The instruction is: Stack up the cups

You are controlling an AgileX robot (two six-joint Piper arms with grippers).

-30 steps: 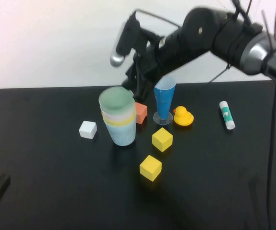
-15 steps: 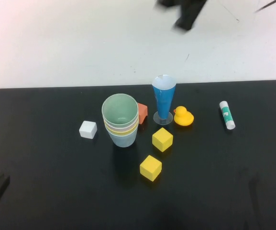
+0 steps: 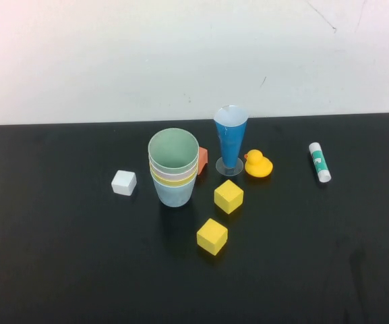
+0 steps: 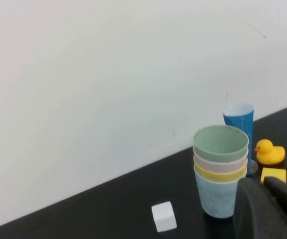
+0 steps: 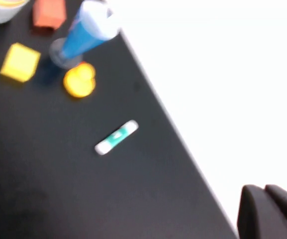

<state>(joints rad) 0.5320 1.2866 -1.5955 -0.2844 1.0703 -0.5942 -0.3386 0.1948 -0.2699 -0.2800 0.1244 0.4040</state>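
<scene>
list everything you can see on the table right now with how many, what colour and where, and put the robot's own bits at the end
cups: 4, nested in one upright stack, mint green on top, then pale pink, yellow, light blue at the bottom; near the table's middle
cone glass: 1, blue with a clear foot; upright, right of the stack
orange block: 1; partly hidden behind the stack
yellow cubes: 2; one right of the stack's base, the other nearer the robot
white cube: 1; left of the stack
rubber duck: 1, yellow; right of the cone glass
glue stick: 1, white and green; lying far right
table: 1, black
left claw: dark; in its wrist view and at the high view's lower left edge
right claw: dark; only in its wrist view, raised over the table's edge
</scene>
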